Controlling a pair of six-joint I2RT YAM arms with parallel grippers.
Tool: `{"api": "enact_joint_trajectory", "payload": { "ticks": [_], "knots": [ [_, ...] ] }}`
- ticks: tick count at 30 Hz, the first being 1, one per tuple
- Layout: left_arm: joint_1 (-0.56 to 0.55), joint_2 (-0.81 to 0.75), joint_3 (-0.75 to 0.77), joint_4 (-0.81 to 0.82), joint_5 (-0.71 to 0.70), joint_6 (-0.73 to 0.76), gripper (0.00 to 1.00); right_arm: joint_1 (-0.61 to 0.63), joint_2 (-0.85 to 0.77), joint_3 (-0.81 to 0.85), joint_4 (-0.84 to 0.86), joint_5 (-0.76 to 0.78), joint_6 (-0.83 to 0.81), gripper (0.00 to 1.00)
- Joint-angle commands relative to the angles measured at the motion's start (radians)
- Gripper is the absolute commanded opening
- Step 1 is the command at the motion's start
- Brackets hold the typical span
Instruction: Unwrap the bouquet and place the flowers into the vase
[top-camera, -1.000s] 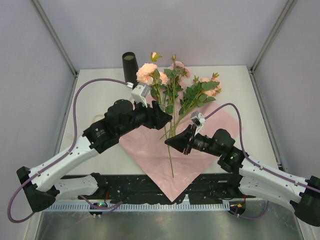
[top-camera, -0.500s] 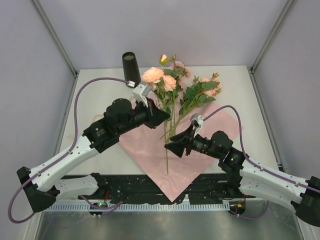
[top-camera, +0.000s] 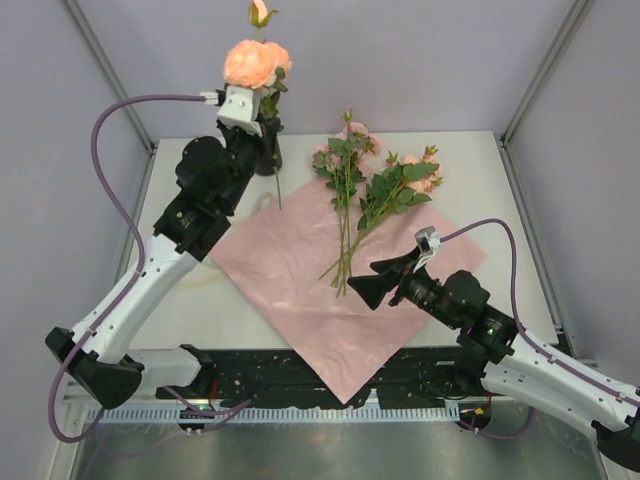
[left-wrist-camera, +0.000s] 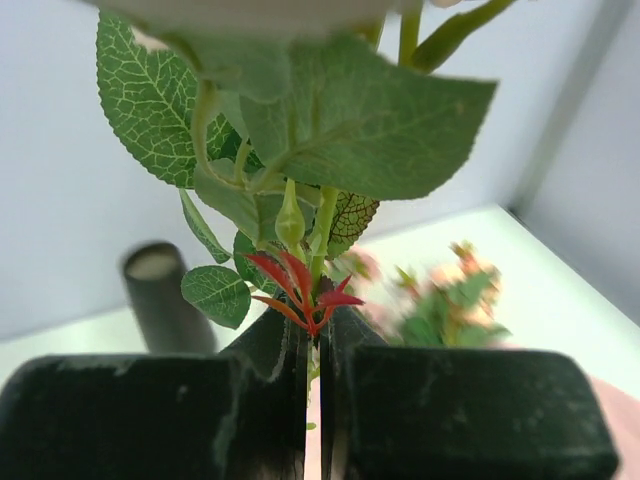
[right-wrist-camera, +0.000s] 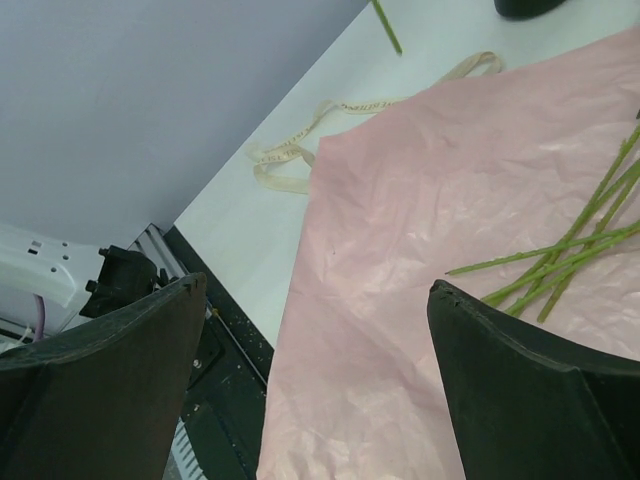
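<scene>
My left gripper (top-camera: 265, 118) is raised at the back left, shut on the stem of one peach-pink rose (top-camera: 255, 62). Its bloom stands above the fingers and its stem (top-camera: 277, 190) hangs down behind. In the left wrist view the jaws (left-wrist-camera: 316, 325) pinch the stem under the green leaves (left-wrist-camera: 340, 120), with the black vase (left-wrist-camera: 165, 300) behind and to the left. From above, the vase is mostly hidden by the left gripper. The other flowers (top-camera: 375, 185) lie on the spread pink wrapping sheet (top-camera: 300, 270). My right gripper (top-camera: 362, 285) (right-wrist-camera: 315, 285) is open and empty, just right of their stem ends (right-wrist-camera: 560, 265).
The cream ribbon (right-wrist-camera: 330, 125) lies loose on the white table past the sheet's left corner. The sheet's near corner hangs over the table's front edge (top-camera: 345, 385). Grey walls and metal frame posts enclose the table on three sides.
My left arm has lifted the one rose up and back toward the vase. The right gripper has opened, let go of the stems and drawn back to the right.
</scene>
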Motion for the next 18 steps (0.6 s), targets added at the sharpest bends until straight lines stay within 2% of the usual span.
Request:
{"api": "enact_joint_trajectory", "payload": {
  "ticks": [1,8,18],
  "knots": [
    [0.119,0.087,0.104,0.241,-0.039,0.137,0.0,0.004,0.004,0.056,-0.034,0.062,0.003,0.96],
    [0.273,0.261,0.217,0.442,0.068,0.107,0.0,0.005,0.064,0.065,0.034,0.067,0.016,0.95],
    [0.376,0.47,0.501,0.454,0.159,0.079,0.0,0.004,0.133,0.096,0.045,0.118,-0.017,0.95]
  ]
}}
